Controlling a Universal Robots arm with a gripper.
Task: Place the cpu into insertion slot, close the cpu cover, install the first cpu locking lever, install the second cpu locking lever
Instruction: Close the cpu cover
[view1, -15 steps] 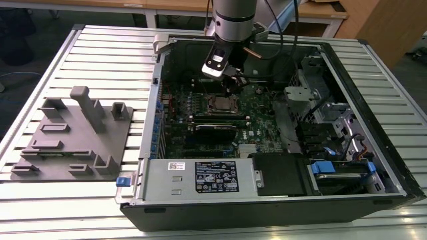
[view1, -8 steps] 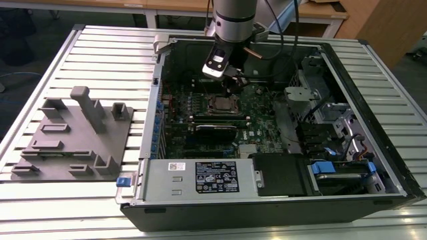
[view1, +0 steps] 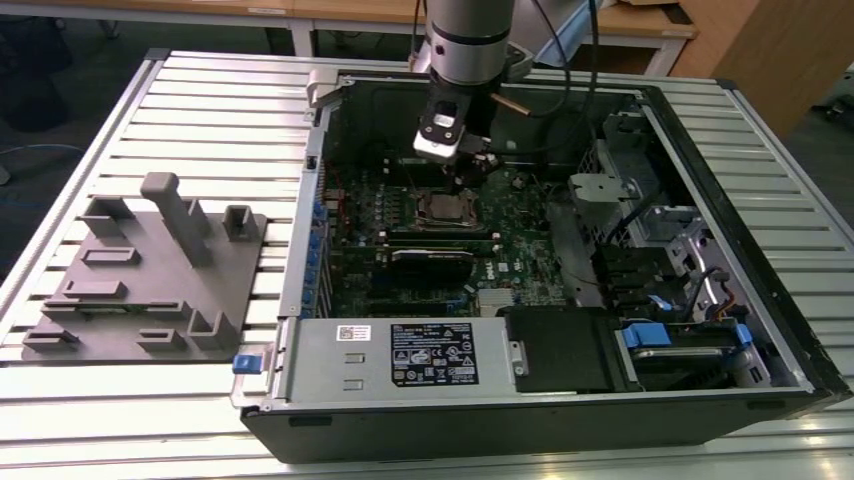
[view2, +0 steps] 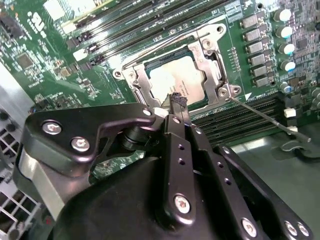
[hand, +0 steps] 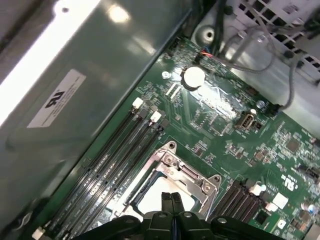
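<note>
Inside the open computer case (view1: 787, 330) on the slatted worktop (view1: 200, 110): one green circuit board (view2: 50, 55), lying flat, with long narrow black slots (view2: 150, 25) beside the socket. Item, the insertion slot (view1: 450, 209), near the board's middle in the exterior view. Item, the cpu (view2: 172, 80), seated in that slot, pale metal top facing up. Item, the cpu cover (view2: 212, 62), silver frame lying down over the chip's edges, chip showing through its window. Item, a thin wire locking lever (view2: 260, 116), running out from the socket's corner at a slant over the black slots, its hooked end free; whether another lever is latched cannot be told. Item, the pincer (view2: 177, 100), black fingers pressed together with nothing between them, tip just above the cover's edge at the chip; seen likewise in the first wrist view (hand: 172, 199). Item, a grey moulded fixture (view1: 147, 280), on the worktop at the exterior view's left, well apart from the case.
</note>
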